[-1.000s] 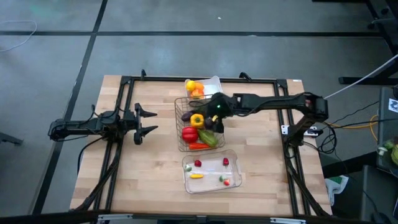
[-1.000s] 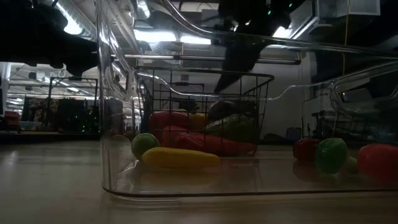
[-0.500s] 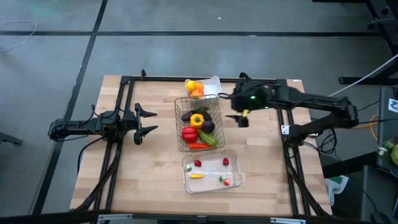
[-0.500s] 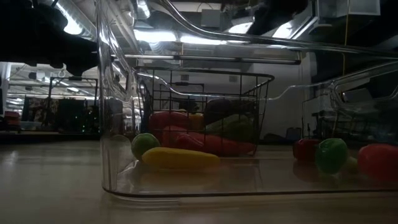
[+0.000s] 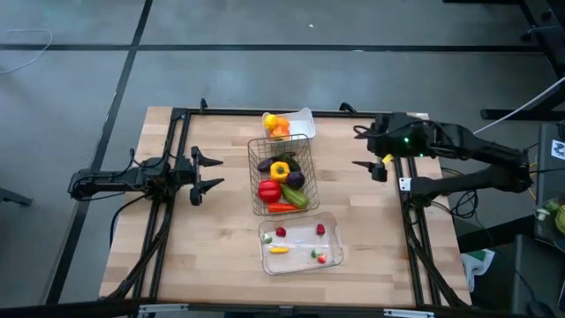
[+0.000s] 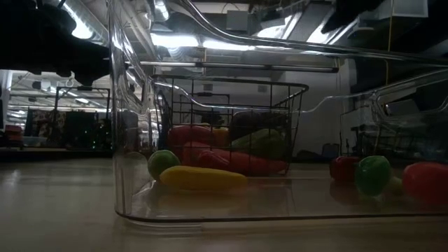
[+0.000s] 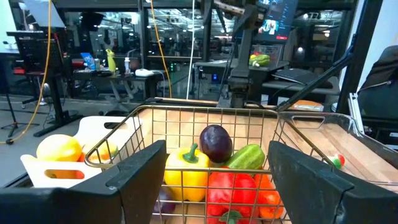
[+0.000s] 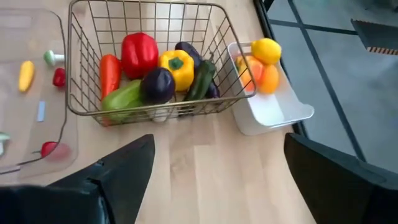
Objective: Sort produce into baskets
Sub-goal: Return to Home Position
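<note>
Down the bench's middle, the wire basket [image 8: 84, 68] holds peppers [image 8: 176, 67], an eggplant [image 8: 158, 84] and a cucumber [image 8: 200, 78]. The white tray [image 8: 273, 118] at the far edge holds citrus [image 8: 266, 50], and the clear tray [image 5: 300, 231] by the near edge holds small pieces [image 5: 281, 250]. This produce [image 8: 140, 53] looks light, hard and slick, so pinch it across the middle. Both the left fingers [image 7: 143, 174], at the left edge, and the right fingers [image 8: 124, 168], at the right edge, gape wide and empty.

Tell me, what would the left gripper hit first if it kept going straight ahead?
Most likely the wire basket: the open left gripper points across bare table at its near wall, yellow pepper just behind.

Two dark slim arms [image 5: 124, 181], small green light [image 5: 406, 140]
</note>
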Tool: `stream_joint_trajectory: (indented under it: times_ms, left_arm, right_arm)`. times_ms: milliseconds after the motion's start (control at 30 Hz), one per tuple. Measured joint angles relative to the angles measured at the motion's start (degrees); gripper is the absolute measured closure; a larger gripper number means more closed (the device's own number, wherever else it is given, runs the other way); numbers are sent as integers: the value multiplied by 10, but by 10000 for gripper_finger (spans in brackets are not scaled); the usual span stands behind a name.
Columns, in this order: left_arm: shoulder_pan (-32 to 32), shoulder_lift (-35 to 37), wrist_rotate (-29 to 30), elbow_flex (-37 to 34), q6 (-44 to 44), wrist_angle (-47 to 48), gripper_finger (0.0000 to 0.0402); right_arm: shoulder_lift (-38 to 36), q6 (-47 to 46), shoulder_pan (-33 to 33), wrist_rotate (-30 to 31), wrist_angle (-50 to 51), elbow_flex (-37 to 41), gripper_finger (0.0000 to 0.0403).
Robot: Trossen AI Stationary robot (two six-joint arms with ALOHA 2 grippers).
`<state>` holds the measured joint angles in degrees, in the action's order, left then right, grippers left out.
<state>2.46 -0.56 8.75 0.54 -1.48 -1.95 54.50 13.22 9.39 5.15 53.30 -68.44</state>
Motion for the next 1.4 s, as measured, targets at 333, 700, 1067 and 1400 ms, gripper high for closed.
stream_joint_trajectory:
  times_ms: [333, 700, 1067, 1400]
  left_arm:
    - [0, 0, 0, 0, 0, 0, 123]
    - [0, 0, 0, 0, 0, 0, 123]
    - [0, 0, 0, 0, 0, 0, 123]
    - [0, 0, 0, 0, 0, 0, 123]
  right_arm:
    - [-153, -64, 0, 3, -187, 244, 49]
    - [-264, -151, 0, 4, -335, 426, 49]
    - [-270, -175, 0, -7, -413, 524, 49]
    - [-269, -184, 0, -2, -549, 613, 54]
